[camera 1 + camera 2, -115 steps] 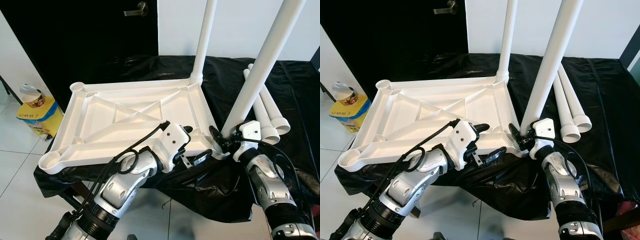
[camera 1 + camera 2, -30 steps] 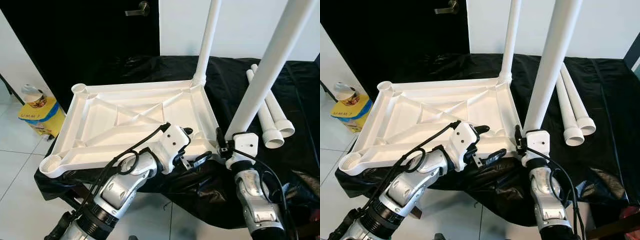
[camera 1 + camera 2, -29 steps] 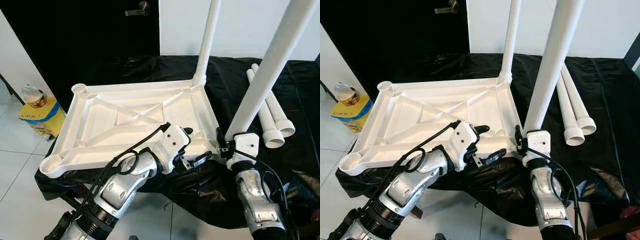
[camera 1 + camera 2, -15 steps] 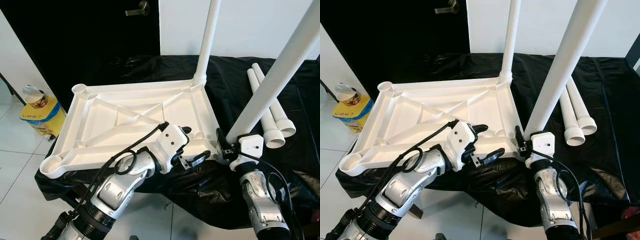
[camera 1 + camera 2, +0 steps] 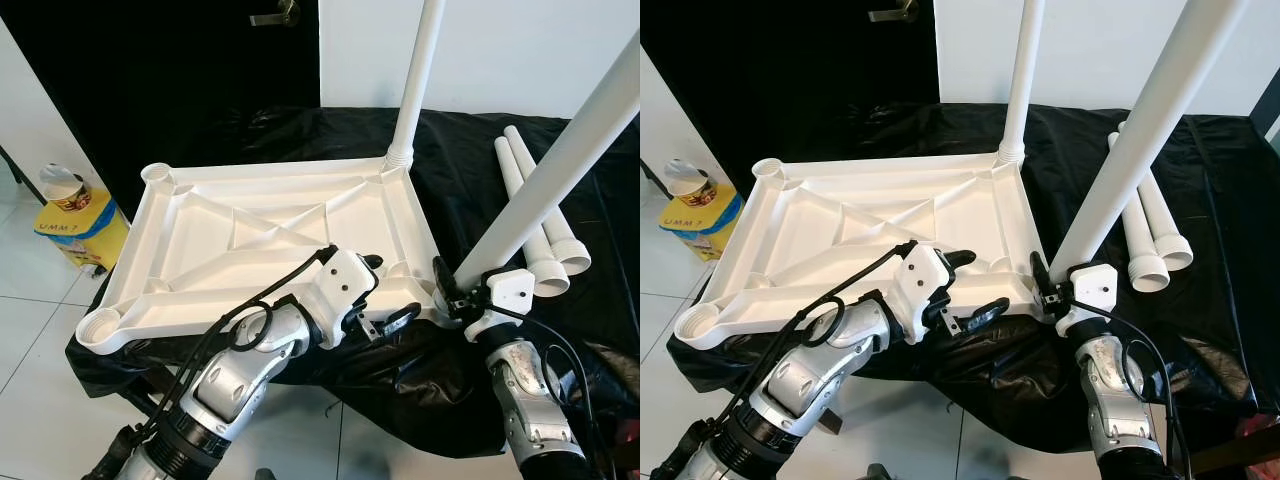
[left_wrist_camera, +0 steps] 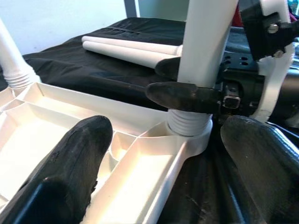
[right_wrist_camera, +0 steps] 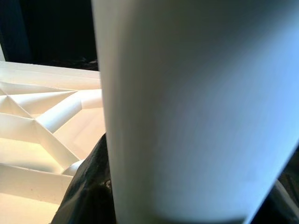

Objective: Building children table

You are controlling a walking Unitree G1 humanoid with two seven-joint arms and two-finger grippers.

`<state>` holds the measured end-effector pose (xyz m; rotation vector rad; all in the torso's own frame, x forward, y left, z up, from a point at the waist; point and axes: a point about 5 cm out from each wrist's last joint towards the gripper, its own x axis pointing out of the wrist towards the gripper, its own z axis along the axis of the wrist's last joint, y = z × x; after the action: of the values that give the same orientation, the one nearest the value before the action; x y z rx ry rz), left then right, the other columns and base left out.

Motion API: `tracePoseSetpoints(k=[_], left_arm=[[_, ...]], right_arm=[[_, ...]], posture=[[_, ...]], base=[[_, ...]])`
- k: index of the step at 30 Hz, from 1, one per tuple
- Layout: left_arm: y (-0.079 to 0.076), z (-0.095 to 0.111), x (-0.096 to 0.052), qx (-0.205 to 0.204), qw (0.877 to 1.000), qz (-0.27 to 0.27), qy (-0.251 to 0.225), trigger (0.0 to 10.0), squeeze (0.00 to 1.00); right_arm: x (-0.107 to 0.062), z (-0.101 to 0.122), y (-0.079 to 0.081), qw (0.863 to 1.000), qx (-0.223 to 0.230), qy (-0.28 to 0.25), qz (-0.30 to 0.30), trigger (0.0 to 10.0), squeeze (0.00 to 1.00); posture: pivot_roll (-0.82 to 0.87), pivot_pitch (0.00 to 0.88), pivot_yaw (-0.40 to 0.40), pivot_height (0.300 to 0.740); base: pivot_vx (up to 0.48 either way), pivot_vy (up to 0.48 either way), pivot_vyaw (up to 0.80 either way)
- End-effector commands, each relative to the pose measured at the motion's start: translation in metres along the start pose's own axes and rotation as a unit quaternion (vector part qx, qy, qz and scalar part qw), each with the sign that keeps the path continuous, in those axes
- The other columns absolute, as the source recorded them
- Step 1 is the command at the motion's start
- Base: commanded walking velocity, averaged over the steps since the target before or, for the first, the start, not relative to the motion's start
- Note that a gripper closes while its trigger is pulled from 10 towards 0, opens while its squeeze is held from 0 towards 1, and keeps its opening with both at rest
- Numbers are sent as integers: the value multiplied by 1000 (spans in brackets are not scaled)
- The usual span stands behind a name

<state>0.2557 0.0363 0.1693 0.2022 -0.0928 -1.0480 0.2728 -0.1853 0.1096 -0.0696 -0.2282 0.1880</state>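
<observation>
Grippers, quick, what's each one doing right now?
Left gripper: open, empty, above the white plastic tabletop rim.
Right gripper: shut on the tilted white plastic table leg, near its socket.

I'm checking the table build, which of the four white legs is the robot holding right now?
The tilted leg at the tabletop's near right corner, clamped at its base by the right pincer. One leg stands upright at the far corner; two lie on the black cloth.

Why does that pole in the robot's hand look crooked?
The leg held by the right hand leans outward from its corner socket on the upturned tabletop, while the fitted far leg stands upright. It looks not yet seated.
</observation>
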Motion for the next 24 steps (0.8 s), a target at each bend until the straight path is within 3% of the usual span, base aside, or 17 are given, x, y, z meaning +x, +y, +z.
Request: tracePoseSetpoints(k=[1, 9, 11, 24], left_arm=[[1, 0, -4, -7, 1000, -15, 1, 10000, 0], [7, 3, -3, 6, 1000, -8, 0, 10000, 0], [13, 6, -3, 12, 1000, 11, -7, 10000, 0], [29, 6, -15, -13, 992, 123, -34, 10000, 0]], right_arm=[[-1, -3, -4, 1000, 7, 20, -5, 10000, 0], [13, 17, -5, 1000, 9, -23, -10, 10000, 0], [20, 29, -4, 999, 11, -45, -6, 10000, 0], [25, 38, -14, 998, 8, -56, -42, 10000, 0]], posture=[[19, 55, 8, 740], [44, 56, 4, 740], [54, 61, -10, 740], [76, 76, -38, 740]], base=[[0, 0, 0], [0, 0, 0], [0, 0, 0], [0, 0, 0]])
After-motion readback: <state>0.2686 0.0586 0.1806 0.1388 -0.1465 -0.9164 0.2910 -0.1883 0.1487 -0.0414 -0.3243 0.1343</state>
